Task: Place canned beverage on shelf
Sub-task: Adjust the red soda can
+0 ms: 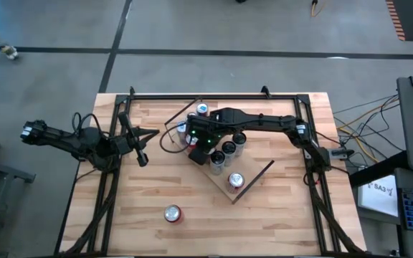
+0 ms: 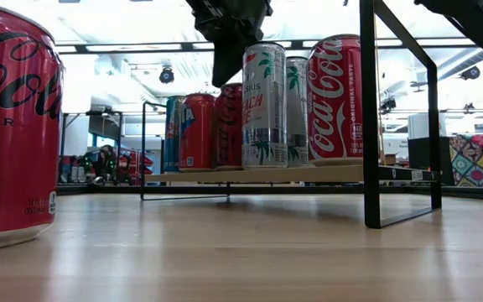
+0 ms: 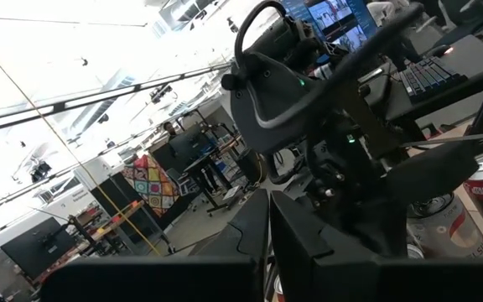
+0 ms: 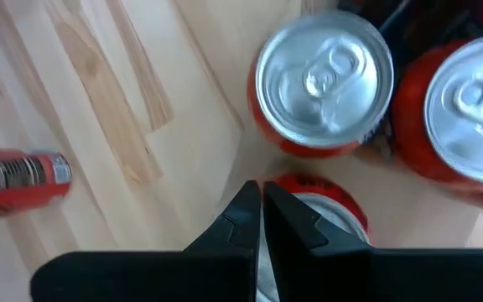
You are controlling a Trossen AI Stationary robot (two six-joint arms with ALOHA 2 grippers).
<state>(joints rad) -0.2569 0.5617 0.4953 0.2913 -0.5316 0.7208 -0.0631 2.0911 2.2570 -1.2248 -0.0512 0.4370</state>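
Right wrist view: I see my right claw pressed together, empty, poised above a red can on the shelf.

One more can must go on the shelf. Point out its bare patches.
Shelf: bare between the lone front can and the dark rim. The far end is crowded with cans, the right end effector over them. The tabletop is bare apart from one loose can.

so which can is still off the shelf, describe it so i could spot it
Start at the plank table, then find the shelf lying at an angle near its middle, crowded with upright cans. The loose can stands alone on bare table toward the near edge, left of the shelf: red, silver top, no neighbours.
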